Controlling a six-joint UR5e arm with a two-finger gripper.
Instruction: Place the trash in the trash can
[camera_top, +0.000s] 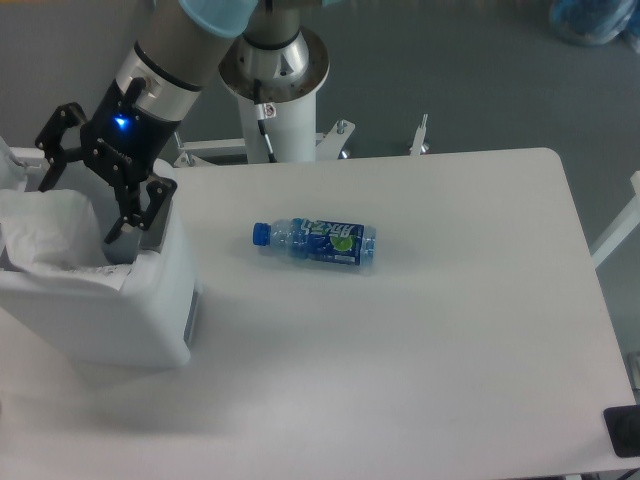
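The trash can (120, 320) is a boxy white bin at the table's left edge, with a grey strip (157, 222) on its right rim. The trash (45, 232) lies as a crumpled white sheet inside the bin's opening, bulging up at the rim. My gripper (80, 205) hangs over that opening with its black fingers (122, 220) spread wide and nothing between them. It is open and apart from the wrapper.
A blue-labelled plastic bottle (315, 242) lies on its side on the white table (420, 330), right of the bin. The arm's white pedestal (272, 70) stands behind the table's far edge. A small black object (625, 430) sits at the table's bottom right corner.
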